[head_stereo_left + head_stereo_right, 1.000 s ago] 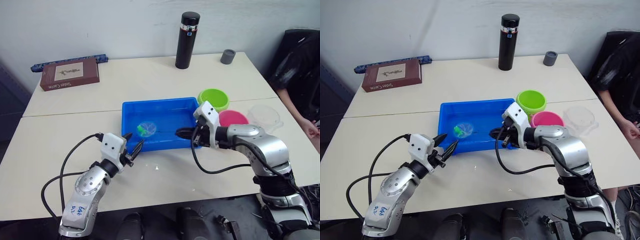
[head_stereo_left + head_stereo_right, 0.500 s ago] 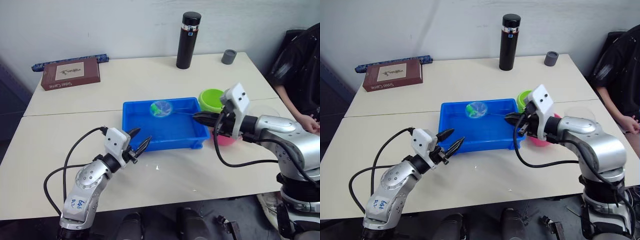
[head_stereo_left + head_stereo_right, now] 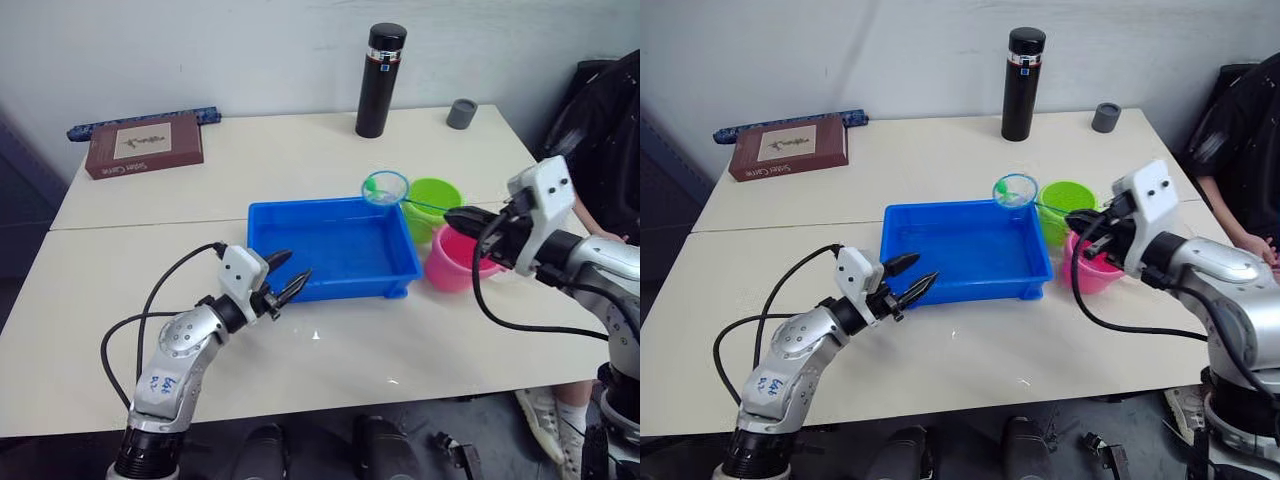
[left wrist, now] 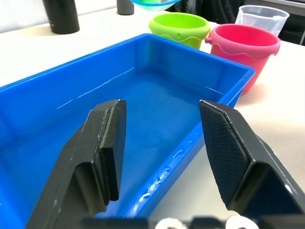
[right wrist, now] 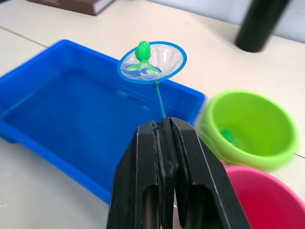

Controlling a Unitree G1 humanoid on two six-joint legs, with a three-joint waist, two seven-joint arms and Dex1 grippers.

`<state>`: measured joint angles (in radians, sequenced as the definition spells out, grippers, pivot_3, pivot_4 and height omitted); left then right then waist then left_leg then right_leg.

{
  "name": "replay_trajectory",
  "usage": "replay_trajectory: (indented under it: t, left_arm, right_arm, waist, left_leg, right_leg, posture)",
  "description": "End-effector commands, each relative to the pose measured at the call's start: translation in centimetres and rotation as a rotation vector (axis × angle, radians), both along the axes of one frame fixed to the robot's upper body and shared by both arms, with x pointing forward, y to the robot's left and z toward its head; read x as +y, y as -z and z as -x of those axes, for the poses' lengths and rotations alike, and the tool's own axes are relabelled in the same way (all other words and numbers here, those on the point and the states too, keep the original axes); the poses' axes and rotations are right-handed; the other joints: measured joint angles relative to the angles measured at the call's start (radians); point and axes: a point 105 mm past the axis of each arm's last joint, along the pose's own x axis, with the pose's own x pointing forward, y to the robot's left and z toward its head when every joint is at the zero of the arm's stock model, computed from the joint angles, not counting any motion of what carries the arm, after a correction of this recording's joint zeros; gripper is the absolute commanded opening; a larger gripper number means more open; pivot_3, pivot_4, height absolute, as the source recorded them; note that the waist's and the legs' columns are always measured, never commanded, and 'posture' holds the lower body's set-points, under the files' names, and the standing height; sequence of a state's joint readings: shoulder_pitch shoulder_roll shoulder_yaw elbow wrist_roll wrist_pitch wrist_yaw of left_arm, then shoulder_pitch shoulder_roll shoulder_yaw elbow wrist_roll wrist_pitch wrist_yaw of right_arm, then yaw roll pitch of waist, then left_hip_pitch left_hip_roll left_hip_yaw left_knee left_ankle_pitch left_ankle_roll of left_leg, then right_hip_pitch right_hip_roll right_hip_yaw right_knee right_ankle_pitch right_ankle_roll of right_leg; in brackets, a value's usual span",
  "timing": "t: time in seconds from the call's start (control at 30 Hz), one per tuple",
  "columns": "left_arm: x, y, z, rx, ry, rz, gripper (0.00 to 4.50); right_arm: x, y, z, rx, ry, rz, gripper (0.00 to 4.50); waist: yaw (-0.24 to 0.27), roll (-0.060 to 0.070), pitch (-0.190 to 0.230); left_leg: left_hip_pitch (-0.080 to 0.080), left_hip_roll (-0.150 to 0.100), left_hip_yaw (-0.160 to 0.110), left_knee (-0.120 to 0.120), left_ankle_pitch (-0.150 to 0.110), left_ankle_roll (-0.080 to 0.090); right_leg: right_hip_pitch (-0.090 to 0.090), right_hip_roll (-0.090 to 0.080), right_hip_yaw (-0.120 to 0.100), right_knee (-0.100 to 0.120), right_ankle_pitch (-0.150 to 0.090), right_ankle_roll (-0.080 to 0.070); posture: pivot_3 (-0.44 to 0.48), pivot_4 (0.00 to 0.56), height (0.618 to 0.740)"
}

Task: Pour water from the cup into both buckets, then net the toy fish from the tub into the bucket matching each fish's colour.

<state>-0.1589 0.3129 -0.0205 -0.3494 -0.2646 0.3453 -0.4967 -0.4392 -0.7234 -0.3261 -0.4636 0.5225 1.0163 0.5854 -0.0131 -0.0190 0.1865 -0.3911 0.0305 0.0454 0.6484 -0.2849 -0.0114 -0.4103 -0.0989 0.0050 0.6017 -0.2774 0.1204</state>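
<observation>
The right gripper (image 5: 162,125) is clamped tight on the thin handle of a small round net (image 5: 152,62), which it holds in the air over the far right corner of the blue tub (image 3: 330,250), just beside the lime green bucket (image 3: 436,196). A bright green toy fish (image 5: 142,51) sits in the net's mesh, and another green shape (too blurred to name) lies inside the green bucket. The pink bucket (image 3: 456,258) stands touching or nearly touching the green one, off the tub's right end, with the clear measuring cup (image 4: 261,16) behind it. The left gripper (image 3: 283,287) hovers at the tub's near left corner, its fingers (image 4: 108,143) spread wide and holding nothing. The tub holds shallow water — no fish can be made out in it.
</observation>
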Motion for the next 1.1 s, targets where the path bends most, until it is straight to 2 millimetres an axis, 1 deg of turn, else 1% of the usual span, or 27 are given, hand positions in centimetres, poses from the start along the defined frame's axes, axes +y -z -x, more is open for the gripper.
replay_trajectory:
  t: [0.03,0.17,0.33,0.57,0.67,0.73,0.83,0.87,0.97,1.1]
  left_arm:
    - [-0.5,-0.9,0.1,-0.043,0.035,0.01,2.67]
    - [-0.6,-0.9,0.0,-0.046,0.039,0.01,2.67]
    - [-0.6,-1.0,-0.1,-0.049,0.038,0.011,2.67]
    - [-0.5,-0.9,0.0,-0.049,0.029,0.013,2.67]
    - [-0.5,-0.9,0.1,-0.049,0.028,0.013,2.67]
    - [-0.5,-0.9,0.1,-0.049,0.026,0.013,2.67]
    - [-0.4,-0.9,0.1,-0.05,0.022,0.013,2.67]
    - [-0.4,-0.9,0.1,-0.05,0.021,0.012,2.67]
    - [-0.4,-0.9,0.1,-0.051,0.021,0.012,2.67]
    - [-0.4,-0.9,0.1,-0.05,0.022,0.012,2.67]
  right_arm:
    - [-2.9,-1.1,-0.4,-0.098,0.119,0.081,0.0]
    - [-4.4,-0.5,-0.9,-0.126,0.168,0.157,0.0]
    - [-5.5,0.7,-1.4,-0.162,0.197,0.283,0.0]
    - [-6.6,2.0,-1.9,-0.275,0.213,0.596,0.0]
    - [-7.3,2.1,-2.3,-0.312,0.237,0.669,0.0]
    - [-7.4,1.8,-2.4,-0.351,0.232,0.723,0.0]
    - [-7.2,1.4,-2.3,-0.438,0.203,0.868,0.0]
    - [-7.0,1.4,-2.3,-0.473,0.183,0.941,0.0]
    - [-6.6,1.5,-2.0,-0.556,0.124,1.085,0.0]
    - [-6.3,1.7,-1.8,-0.627,0.064,1.209,0.0]
  waist:
    - [0.003,0.0,0.0]
    - [0.008,0.0,0.0]
    - [0.01,0.0,0.0]
    - [0.01,0.0,0.0]
    - [0.01,0.0,0.0]
    - [0.01,0.0,0.0]
    - [0.009,0.0,0.0]
    - [0.009,0.0,0.0]
    - [0.01,0.0,0.0]
    - [0.01,0.0,0.0]
  left_leg:
    - [0.0,0.0,0.0,0.0,0.0,0.0]
    - [0.0,0.0,0.006,0.0,0.0,0.0]
    - [0.0,0.0,0.007,0.0,0.0,0.0]
    - [0.0,0.0,0.008,0.0,0.0,0.0]
    - [0.0,0.0,0.008,0.0,0.0,0.0]
    - [0.0,0.0,0.008,0.001,0.0,0.0]
    - [0.0,0.0,0.009,0.001,0.0,0.0]
    - [0.0,0.0,0.009,0.0,0.0,0.0]
    - [0.0,0.0,0.009,0.001,0.0,0.0]
    - [0.001,0.0,0.009,0.001,0.0,0.0]
  right_leg:
    - [0.0,0.0,0.0,0.0,0.0,0.0]
    - [0.0,0.001,0.0,0.0,0.0,0.0]
    - [0.0,0.001,0.0,0.0,0.0,0.001]
    - [0.0,0.001,0.0,0.0,0.001,0.001]
    - [0.0,0.002,0.0,-0.001,0.001,0.001]
    - [0.0,0.002,0.001,0.0,0.001,0.002]
    - [0.0,0.002,0.001,0.0,0.001,0.002]
    - [0.0,0.002,0.001,0.0,0.001,0.002]
    - [0.0,0.002,0.001,0.0,0.001,0.002]
    - [0.0,0.002,0.001,-0.001,0.001,0.002]
  posture:
    - [0.0,0.15,0.74]
    - [0.0,0.15,0.74]
    - [0.0,0.15,0.74]
    - [0.0,0.15,0.74]
    - [0.0,0.15,0.74]
    - [0.0,0.15,0.74]
    - [0.0,0.15,0.74]
    - [0.0,0.15,0.74]
    - [0.0,0.15,0.74]
    - [0.0,0.15,0.74]
